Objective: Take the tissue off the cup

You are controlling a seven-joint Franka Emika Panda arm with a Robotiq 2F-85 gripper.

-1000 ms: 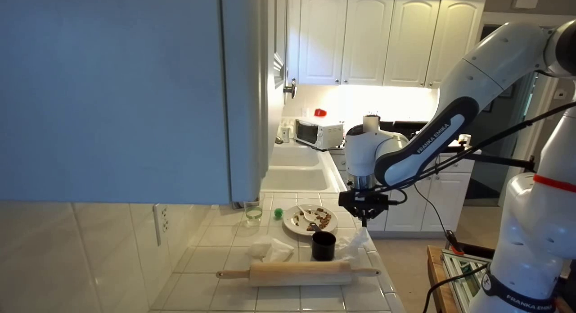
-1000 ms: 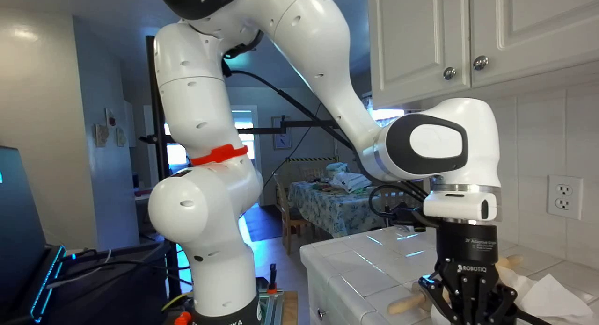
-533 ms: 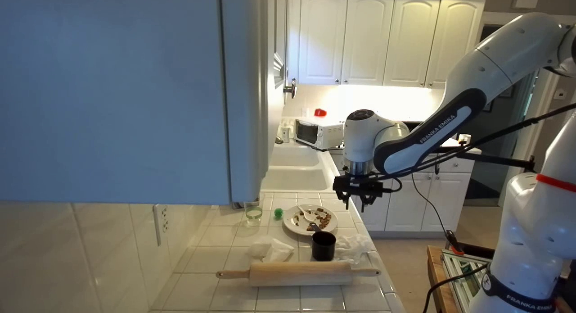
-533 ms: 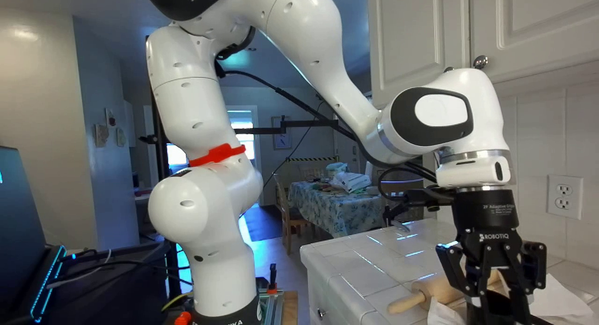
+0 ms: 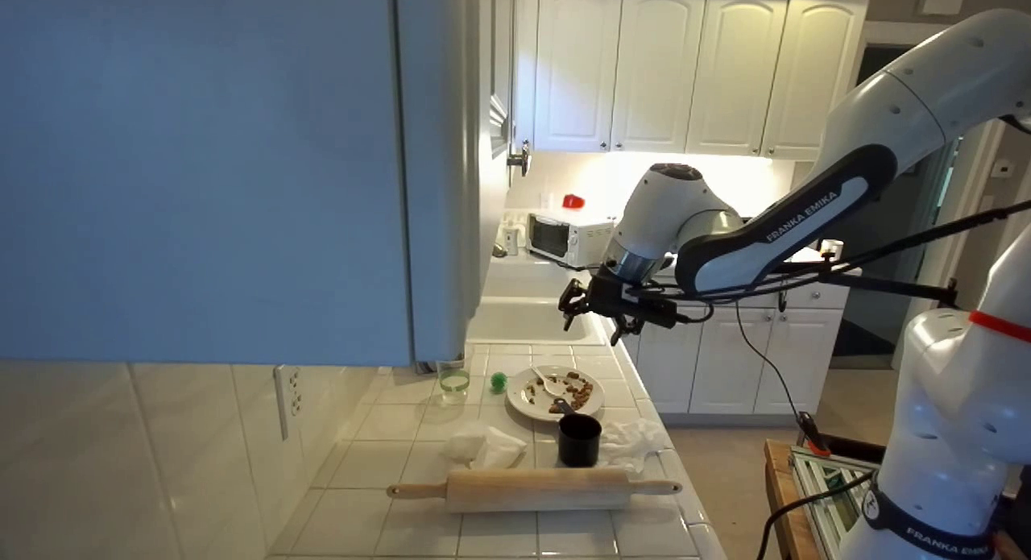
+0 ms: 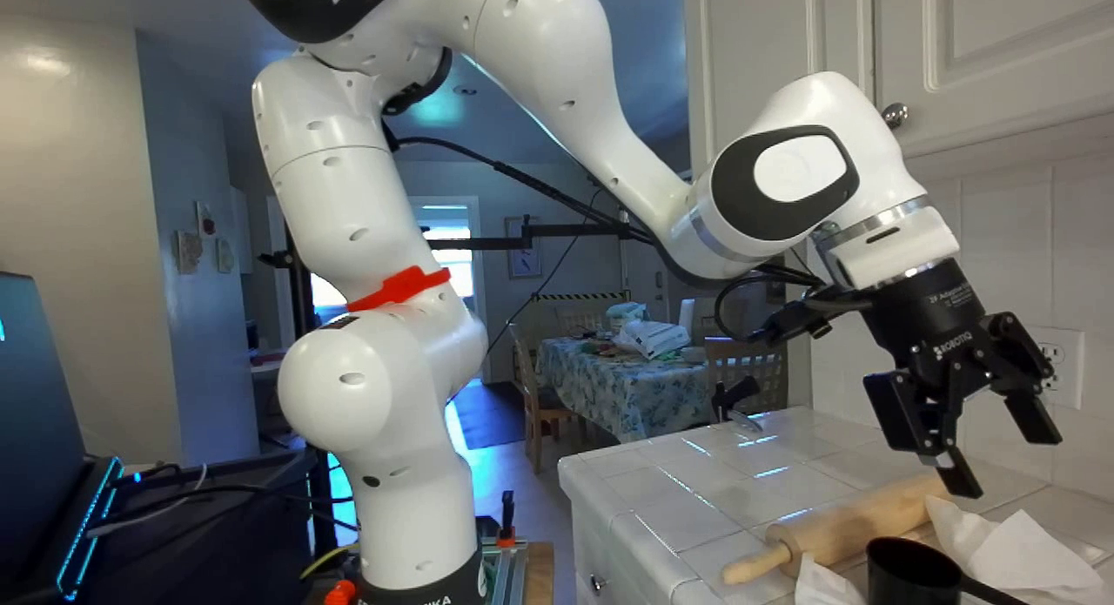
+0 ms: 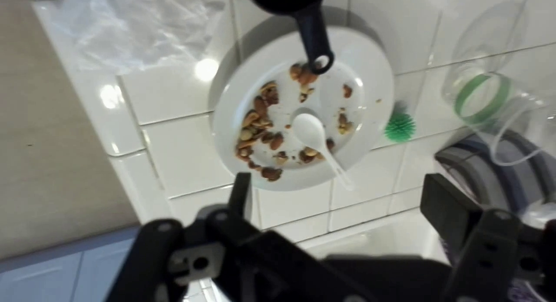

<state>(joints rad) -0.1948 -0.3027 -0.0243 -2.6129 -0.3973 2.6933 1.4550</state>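
Looking done, my read. Cup (image 6: 909, 579) is standing at lower right in an exterior view, mouth facing up, nothing covering it. Crumpled tissue (image 5: 632, 445) is lying on the counter (image 5: 419, 532) just right of the cup in an exterior view, lower centre; another tissue (image 5: 501, 449) is lying left of the cup. Views aren't showing which one the task is meaning. Fingers (image 7: 449, 210) are hanging apart, gripping nothing. Probably nothing is remaining but backing off.
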